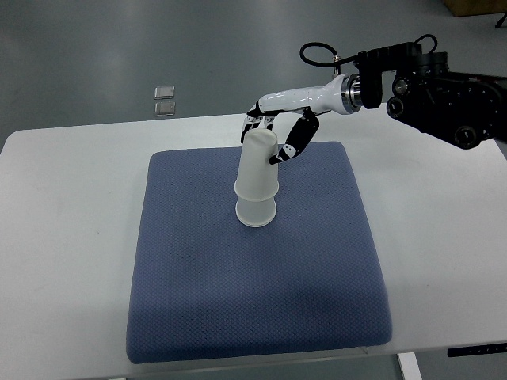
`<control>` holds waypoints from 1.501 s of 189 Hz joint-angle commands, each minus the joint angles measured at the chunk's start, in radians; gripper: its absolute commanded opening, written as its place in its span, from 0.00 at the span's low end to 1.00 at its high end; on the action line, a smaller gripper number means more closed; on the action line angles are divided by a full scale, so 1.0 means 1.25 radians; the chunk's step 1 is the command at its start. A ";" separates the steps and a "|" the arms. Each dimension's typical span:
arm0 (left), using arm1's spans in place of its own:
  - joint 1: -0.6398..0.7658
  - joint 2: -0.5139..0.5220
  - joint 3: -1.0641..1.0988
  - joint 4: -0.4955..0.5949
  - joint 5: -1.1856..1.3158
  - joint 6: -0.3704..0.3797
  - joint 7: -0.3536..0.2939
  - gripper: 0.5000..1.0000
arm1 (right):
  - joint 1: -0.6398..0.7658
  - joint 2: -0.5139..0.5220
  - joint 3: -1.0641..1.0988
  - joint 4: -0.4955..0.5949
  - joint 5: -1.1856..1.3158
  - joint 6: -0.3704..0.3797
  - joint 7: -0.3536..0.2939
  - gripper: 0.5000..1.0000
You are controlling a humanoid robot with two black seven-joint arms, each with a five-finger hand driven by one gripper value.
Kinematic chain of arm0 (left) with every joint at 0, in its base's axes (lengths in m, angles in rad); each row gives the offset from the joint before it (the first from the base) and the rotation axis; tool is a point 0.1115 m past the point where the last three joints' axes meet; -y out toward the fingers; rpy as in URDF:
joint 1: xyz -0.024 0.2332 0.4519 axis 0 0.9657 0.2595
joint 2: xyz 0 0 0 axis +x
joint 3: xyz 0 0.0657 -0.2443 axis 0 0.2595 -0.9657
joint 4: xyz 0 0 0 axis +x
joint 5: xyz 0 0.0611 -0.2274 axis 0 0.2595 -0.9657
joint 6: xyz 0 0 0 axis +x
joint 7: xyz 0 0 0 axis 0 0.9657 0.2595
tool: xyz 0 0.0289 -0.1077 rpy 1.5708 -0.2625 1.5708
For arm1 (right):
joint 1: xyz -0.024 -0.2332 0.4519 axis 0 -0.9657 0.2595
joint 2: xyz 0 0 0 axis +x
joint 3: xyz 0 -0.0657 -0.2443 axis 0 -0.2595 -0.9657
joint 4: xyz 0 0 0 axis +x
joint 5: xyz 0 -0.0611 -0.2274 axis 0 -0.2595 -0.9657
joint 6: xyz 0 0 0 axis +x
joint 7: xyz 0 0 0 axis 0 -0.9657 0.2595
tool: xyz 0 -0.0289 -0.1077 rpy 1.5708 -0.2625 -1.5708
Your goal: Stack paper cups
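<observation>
Nearest to the camera, a blue textured fabric mat (261, 293) is laid on a white table (63, 237). Two white paper cups (257, 178) are stacked upside down on the mat's upper middle part. The top of the upper cup is grasped by the fingers of the white right hand (277, 127).

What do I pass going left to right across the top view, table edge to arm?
White table → blue mat → stacked paper cups → right hand, its fingers around the upper cup → black arm reaching in from the right edge.
</observation>
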 commanded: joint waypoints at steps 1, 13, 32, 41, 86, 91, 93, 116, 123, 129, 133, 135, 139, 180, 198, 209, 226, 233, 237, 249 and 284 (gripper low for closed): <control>0.000 0.000 0.000 0.000 0.000 0.000 0.000 1.00 | 0.000 -0.001 0.000 0.000 0.001 0.002 0.000 0.60; 0.000 0.000 0.000 0.000 0.000 0.000 0.000 1.00 | 0.000 -0.001 0.000 0.001 0.001 0.002 0.000 0.62; 0.000 0.000 0.000 0.000 0.000 0.000 0.000 1.00 | 0.001 -0.003 0.000 0.001 0.002 0.005 0.000 0.63; 0.000 0.000 0.000 0.000 0.000 0.000 0.000 1.00 | 0.001 -0.004 0.000 0.000 0.002 0.006 0.000 0.63; 0.000 0.000 0.000 0.000 0.000 0.000 0.000 1.00 | 0.006 -0.009 0.000 0.001 0.003 0.008 0.000 0.63; 0.000 0.000 0.000 0.000 0.000 0.000 0.000 1.00 | 0.007 -0.011 0.000 0.001 0.003 0.008 0.000 0.63; 0.000 0.000 0.000 0.000 0.000 0.000 0.000 1.00 | 0.007 -0.011 0.000 0.001 0.003 0.008 0.000 0.63; 0.000 0.000 0.000 0.000 0.000 0.000 0.000 1.00 | 0.010 -0.012 0.000 0.001 0.004 0.010 0.001 0.63; 0.000 0.000 0.000 0.000 0.000 0.000 0.000 1.00 | 0.010 -0.012 0.000 0.001 0.004 0.010 0.001 0.63; 0.000 0.000 0.000 0.000 0.000 -0.001 0.000 1.00 | 0.010 -0.012 0.000 0.001 0.006 0.011 0.001 0.65; 0.000 0.000 0.000 0.000 0.000 0.000 0.000 1.00 | 0.010 -0.012 0.000 0.001 0.004 0.011 0.000 0.65; 0.000 0.000 0.000 0.000 0.000 0.000 0.000 1.00 | 0.010 -0.012 0.000 0.001 0.006 0.011 0.000 0.66; 0.000 0.000 0.000 0.000 0.000 0.000 0.000 1.00 | 0.010 -0.012 0.000 0.001 0.006 0.011 0.000 0.69; 0.000 0.000 0.000 0.000 0.000 0.000 0.000 1.00 | 0.009 -0.006 0.000 0.001 0.007 0.012 0.001 0.83; 0.000 0.000 0.000 0.000 0.000 0.000 0.000 1.00 | 0.007 -0.004 0.000 0.001 0.008 0.012 0.003 0.83; 0.000 0.000 0.000 0.000 0.000 0.000 0.000 1.00 | 0.007 -0.004 0.001 0.000 0.009 0.013 0.003 0.83; 0.000 0.000 0.000 0.000 0.000 0.000 0.000 1.00 | 0.007 -0.004 0.001 0.000 0.011 0.012 0.003 0.83; 0.000 0.000 0.000 0.000 0.000 0.000 0.000 1.00 | 0.007 -0.004 0.003 0.000 0.011 0.012 0.003 0.83; 0.000 0.000 0.000 0.000 0.000 0.000 0.000 1.00 | 0.007 -0.004 0.004 0.000 0.011 0.012 0.003 0.83; 0.000 0.000 0.000 0.000 0.000 0.000 0.000 1.00 | 0.006 -0.006 0.009 -0.001 0.012 0.012 0.003 0.83; 0.000 0.000 0.000 0.000 0.000 0.000 0.000 1.00 | 0.001 -0.012 0.044 -0.037 0.106 0.002 -0.005 0.83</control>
